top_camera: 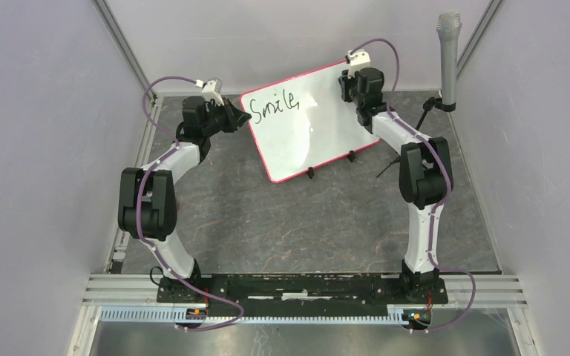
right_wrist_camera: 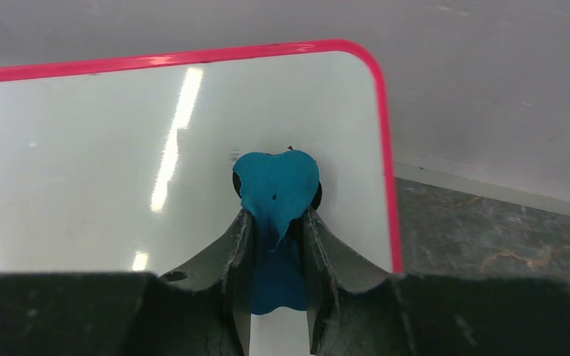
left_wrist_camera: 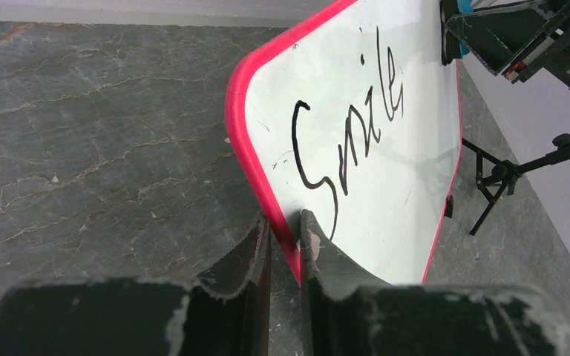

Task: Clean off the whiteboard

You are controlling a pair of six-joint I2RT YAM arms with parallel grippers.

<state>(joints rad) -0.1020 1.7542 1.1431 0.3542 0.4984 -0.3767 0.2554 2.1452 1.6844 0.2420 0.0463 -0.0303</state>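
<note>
The left arm is reaching forward with its elbow bent outward, its left tool (left_wrist_camera: 286, 252) clamping shut on the pink frame at the board's (top_camera: 308, 130) left edge. The right arm is stretching up along the board's right side, and its right tool (right_wrist_camera: 276, 230) is gripping a blue eraser (right_wrist_camera: 278, 182) tightly, pointing it at the white face near the far right corner. Whether it is touching there is unclear.

The board is sitting mid-tabletop, far from the bases, leaning back on its feet. Its long axis is running left to right, angling toward the far right, with its face looking toward the arms. The writing (top_camera: 271, 106) is sitting near the left edge. Bare tabletop (top_camera: 289, 222) is lying open in front. A mic (top_camera: 449, 59) is standing near the board's right.
</note>
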